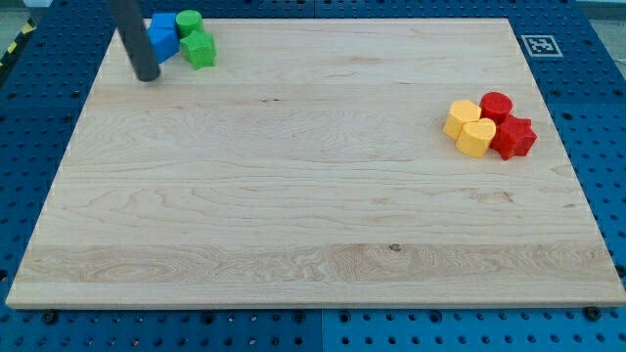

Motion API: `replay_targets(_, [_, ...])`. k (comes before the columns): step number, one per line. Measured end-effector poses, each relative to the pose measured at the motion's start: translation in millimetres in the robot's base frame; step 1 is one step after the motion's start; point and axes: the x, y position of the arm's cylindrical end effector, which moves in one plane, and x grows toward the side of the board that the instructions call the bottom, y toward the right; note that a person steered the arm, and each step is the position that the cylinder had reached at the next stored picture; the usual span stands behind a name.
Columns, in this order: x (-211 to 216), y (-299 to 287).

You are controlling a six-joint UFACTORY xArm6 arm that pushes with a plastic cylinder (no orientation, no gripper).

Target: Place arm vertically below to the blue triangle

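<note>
The blue triangle (163, 42) sits near the board's top left corner, with another blue block (162, 23) just above it and partly hidden by the rod. My tip (147, 76) is moving at board level just below and slightly left of the blue triangle, close to its lower left edge. The dark rod rises from there out of the view's top.
A green cylinder (189, 22) and a green star-like block (200, 48) touch the blue blocks on their right. At the right, two yellow blocks (462, 118) (476, 138), a red cylinder (496, 106) and a red star (514, 137) form a cluster. The wooden board (313, 196) lies on a blue pegboard.
</note>
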Motion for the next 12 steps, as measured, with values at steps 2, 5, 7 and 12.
replay_targets(2, [-58,-26])
replay_targets(5, [-28,-14])
replay_targets(7, [41,31])
replay_targets(12, [64,36])
